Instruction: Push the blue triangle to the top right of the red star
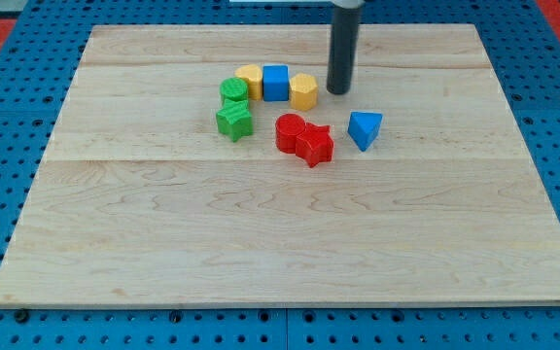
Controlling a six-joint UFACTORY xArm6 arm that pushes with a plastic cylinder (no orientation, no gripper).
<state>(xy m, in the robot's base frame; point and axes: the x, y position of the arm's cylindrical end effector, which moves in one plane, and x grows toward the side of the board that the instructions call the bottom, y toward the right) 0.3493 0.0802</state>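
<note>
Going left to right, the green plastic blocks [233,109], yellow blocks [250,80], blue cube [276,83] and red round block [289,131] are sitting clear. The red star [315,145] is lying just left of the blue triangle [364,128]. My tip [338,90], a bare rod grasping nothing, is standing above-left of the triangle; I judge it should be circling below the triangle and nudging it gently upward, avoiding the star.

Blue triangle [365,128] is lying flat on the wooden board, one corner pointing toward 6 o'clock. Red star [315,145] is sitting at its 8 o'clock, near but apart (a second red block is touching the star).
</note>
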